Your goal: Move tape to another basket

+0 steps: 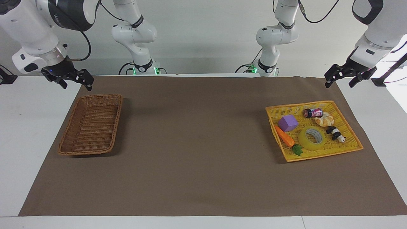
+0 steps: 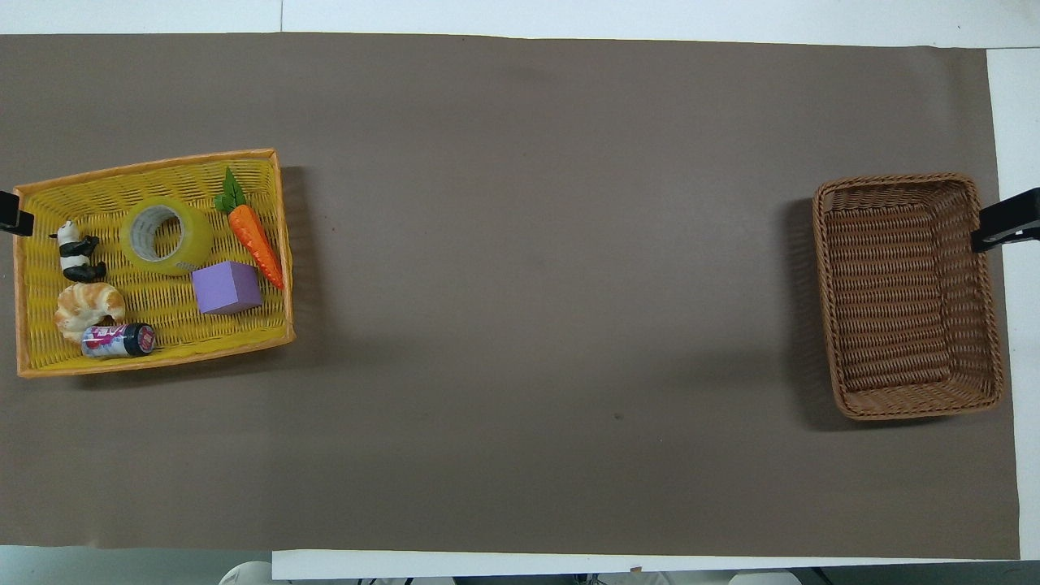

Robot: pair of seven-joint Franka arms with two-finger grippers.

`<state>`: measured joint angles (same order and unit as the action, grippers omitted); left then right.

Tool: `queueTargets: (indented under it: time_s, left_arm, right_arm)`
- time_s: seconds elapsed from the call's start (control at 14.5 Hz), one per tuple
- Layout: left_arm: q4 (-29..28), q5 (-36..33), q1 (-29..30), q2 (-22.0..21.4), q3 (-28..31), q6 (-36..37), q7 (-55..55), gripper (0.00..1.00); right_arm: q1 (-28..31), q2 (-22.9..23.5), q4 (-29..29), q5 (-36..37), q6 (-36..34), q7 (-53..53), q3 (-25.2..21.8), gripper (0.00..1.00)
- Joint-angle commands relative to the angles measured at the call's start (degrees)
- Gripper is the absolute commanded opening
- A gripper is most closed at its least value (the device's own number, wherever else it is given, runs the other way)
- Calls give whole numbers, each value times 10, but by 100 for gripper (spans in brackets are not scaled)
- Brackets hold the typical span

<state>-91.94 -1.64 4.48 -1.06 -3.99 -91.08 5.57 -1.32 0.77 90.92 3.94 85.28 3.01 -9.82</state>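
The tape [image 1: 311, 138] is a yellow translucent roll lying flat in the yellow woven basket [image 1: 318, 157] toward the left arm's end of the table; it also shows in the overhead view [image 2: 166, 236]. The brown wicker basket [image 1: 117, 121] stands empty toward the right arm's end, and shows in the overhead view [image 2: 821, 284] too. My left gripper [image 1: 338, 84] is open and empty, raised over the mat's corner beside the yellow basket. My right gripper [image 1: 78, 87] is open and empty, raised just by the brown basket's near rim.
In the yellow basket [image 2: 154, 357] with the tape lie a toy carrot [image 2: 253, 236], a purple block [image 2: 227, 287], a panda figure [image 2: 77, 253], a croissant [image 2: 88, 305] and a small can [image 2: 119, 340]. A brown mat [image 1: 197, 143] covers the table between the baskets.
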Motion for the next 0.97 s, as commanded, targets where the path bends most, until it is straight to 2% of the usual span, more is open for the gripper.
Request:
queueTargets:
  time_s: [0.0, 0.21, 0.28, 0.35, 0.48, 0.69, 0.9]
  left_arm:
    - [-47, -2, 16, 20, 1, -63, 2, 100]
    - [-92, -2, 40, 70, 1, -161, 1, 99]
    - [-129, -3, 40, 76, 1, -208, 0, 91]
    - [-157, -3, 47, 76, 1, -243, 0, 75]
    - [-170, -3, 54, 90, 1, -271, -2, 67]
    - [-177, -3, 41, 120, 1, -307, -53, 66]
    - [-180, -3, 46, 151, 1, -344, -53, 64]
  right_arm:
    - [-1, -13, 15, 3, 2, 9, 0, 100]
    - [-1, -13, 15, 3, 2, 9, 0, 100]
    - [-1, -13, 15, 3, 3, 9, 0, 100]
    - [-1, -13, 15, 3, 3, 9, 0, 100]
    - [-1, -13, 15, 3, 3, 9, 0, 100]
    - [-1, -13, 15, 3, 3, 9, 0, 100]
    - [-1, -13, 15, 3, 3, 9, 0, 100]
